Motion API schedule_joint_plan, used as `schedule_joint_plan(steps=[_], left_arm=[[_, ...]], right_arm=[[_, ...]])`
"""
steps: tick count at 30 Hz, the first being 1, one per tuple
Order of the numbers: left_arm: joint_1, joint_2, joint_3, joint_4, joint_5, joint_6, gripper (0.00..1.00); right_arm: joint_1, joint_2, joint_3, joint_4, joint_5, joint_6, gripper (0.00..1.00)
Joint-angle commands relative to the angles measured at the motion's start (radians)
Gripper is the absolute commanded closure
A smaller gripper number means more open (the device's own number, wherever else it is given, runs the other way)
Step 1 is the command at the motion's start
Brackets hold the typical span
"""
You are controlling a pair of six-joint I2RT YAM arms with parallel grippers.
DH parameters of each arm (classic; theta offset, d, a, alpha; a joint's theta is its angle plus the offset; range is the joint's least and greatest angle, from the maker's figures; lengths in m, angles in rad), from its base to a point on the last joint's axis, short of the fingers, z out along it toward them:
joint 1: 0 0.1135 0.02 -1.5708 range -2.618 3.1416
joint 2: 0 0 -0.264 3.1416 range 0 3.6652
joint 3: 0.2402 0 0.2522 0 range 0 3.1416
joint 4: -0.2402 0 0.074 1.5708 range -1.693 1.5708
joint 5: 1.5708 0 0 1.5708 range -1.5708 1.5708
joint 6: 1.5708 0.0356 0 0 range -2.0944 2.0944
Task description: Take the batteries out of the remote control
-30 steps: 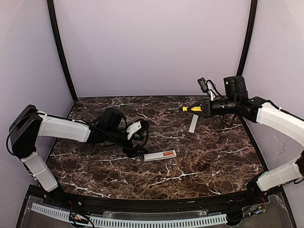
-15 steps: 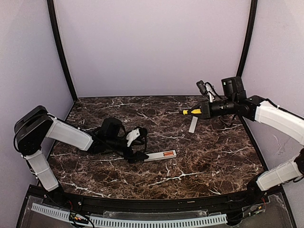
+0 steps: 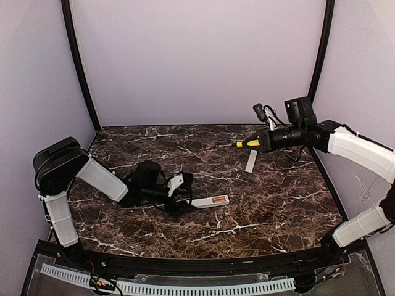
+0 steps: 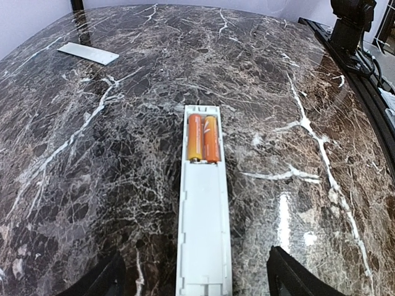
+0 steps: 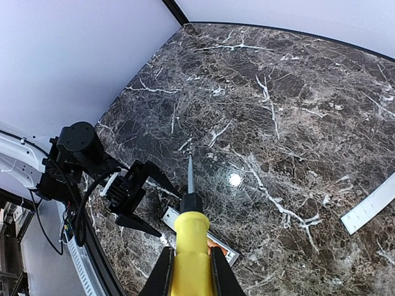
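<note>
Left gripper (image 4: 196,262) spread wide, straddling one end of the remote control (image 4: 203,234) lying recess-up mid marble table (image 4: 92,154), both batteries (image 4: 203,139) seated inside, cover strip (image 3: 250,161) further back, right gripper (image 5: 190,271) pinching a yellow-handled screwdriver (image 5: 191,237) aloft.

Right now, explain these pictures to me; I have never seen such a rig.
A robot's left arm and right arm are bolted at the near edge of a marble table. One picture looks down from above and behind them; the other two come from a camera on each wrist. On the table lie a white remote control, two orange batteries in its open recess, and a flat cover strip farther off. The left tool stands open astride the remote's end; the right tool grips a yellow-handled screwdriver.
</note>
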Motion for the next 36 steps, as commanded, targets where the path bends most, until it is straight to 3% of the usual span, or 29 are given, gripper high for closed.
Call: schedule_joint_plan(steps=[1,21,26,33,36], left_arm=[[-0.024,0.029,-0.014,0.057,0.013,0.006,0.22],[-0.037,0.120,0.042,0.072,-0.026,0.041,0.45],[-0.039,0.131,0.051,0.078,-0.044,0.046,0.58],[-0.054,0.104,0.061,0.070,-0.057,0.059,0.84],[-0.066,0.072,0.061,0.035,-0.092,0.083,0.89]], right_arm=[[-0.005,0.019,0.038,0.001,0.002,-0.015,1.00],[-0.005,0.011,0.041,-0.025,0.014,-0.022,1.00],[-0.005,0.011,0.043,-0.037,0.013,-0.027,1.00],[-0.005,0.014,0.066,-0.118,0.007,-0.044,1.00],[-0.006,0.014,0.089,-0.188,0.012,-0.054,1.00]])
